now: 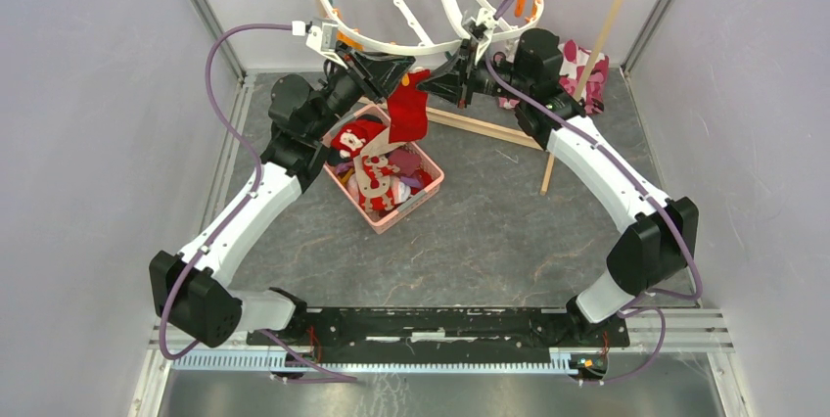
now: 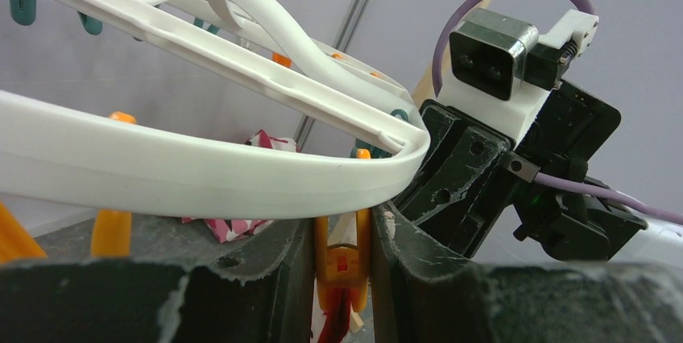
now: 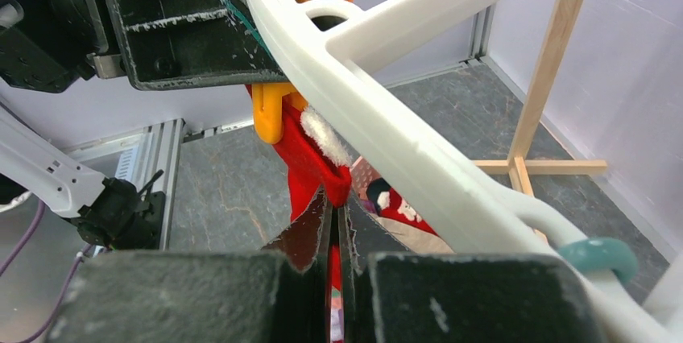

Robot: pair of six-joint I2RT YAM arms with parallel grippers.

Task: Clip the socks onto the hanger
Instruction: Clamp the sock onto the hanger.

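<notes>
One sock [image 1: 408, 112] at the hanger [image 1: 391, 46], not surely clipped | left pincer [image 2: 342, 234] clenched on peg [image 2: 341, 272] | right pincer [image 3: 333, 208] grasping sock, just beside that peg | more socks [image 1: 377, 158] in basket [image 1: 437, 180] below both pincers, unclipped

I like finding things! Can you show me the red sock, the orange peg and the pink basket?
red sock [image 1: 409, 114], top view, the middle of the hanging cloth.
orange peg [image 2: 342, 266], left wrist view, the middle of its body.
pink basket [image 1: 416, 205], top view, its near right rim.
</notes>
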